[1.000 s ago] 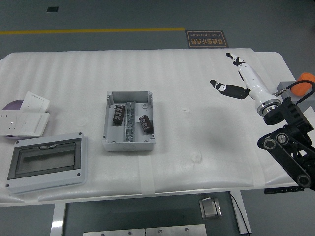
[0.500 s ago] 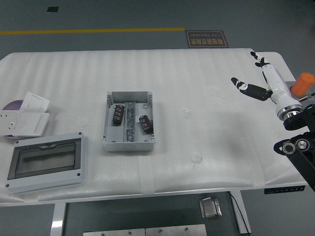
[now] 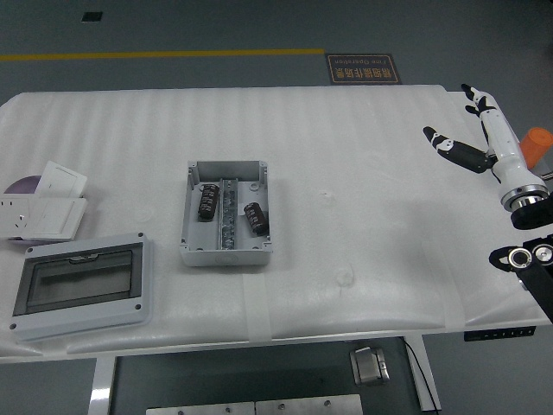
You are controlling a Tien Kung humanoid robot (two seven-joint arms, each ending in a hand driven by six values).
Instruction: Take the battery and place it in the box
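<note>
Right robot hand [image 3: 473, 130] over the worktop's [image 3: 363, 216] far right corner, fingers spread, thumb splayed toward the left, palm holding nothing. White forearm running back toward the right edge, black arm links below it near the right edge. Orange cylinder [image 3: 536, 143] just beside the forearm, at the right edge. Left arm out of sight.

Grey box [image 3: 226, 213] left of the worktop's centre, lid off, open side up, well apart from the robot hand. Metal rail [image 3: 226, 214] down the middle of the box, splitting it into two compartments. One dark battery [image 3: 207, 201] in the left compartment, toward the far side, lying nearly lengthwise. Second dark battery [image 3: 256, 216] in the right compartment, about midway, tilted a little. Both inside the box walls; no battery lying loose on the worktop.

Grey enclosure with a clear window cover [image 3: 82, 285] at the near left corner, lying flat, near the box but apart from it. White socket panels [image 3: 45, 206] along the left edge, beyond the enclosure, stacked partly over each other. Purple disc [image 3: 22, 184] peeking out from under them at the left edge.

White foam sheet covering the worktop, faintly ribbed, a few small dimples right of the box.
</note>
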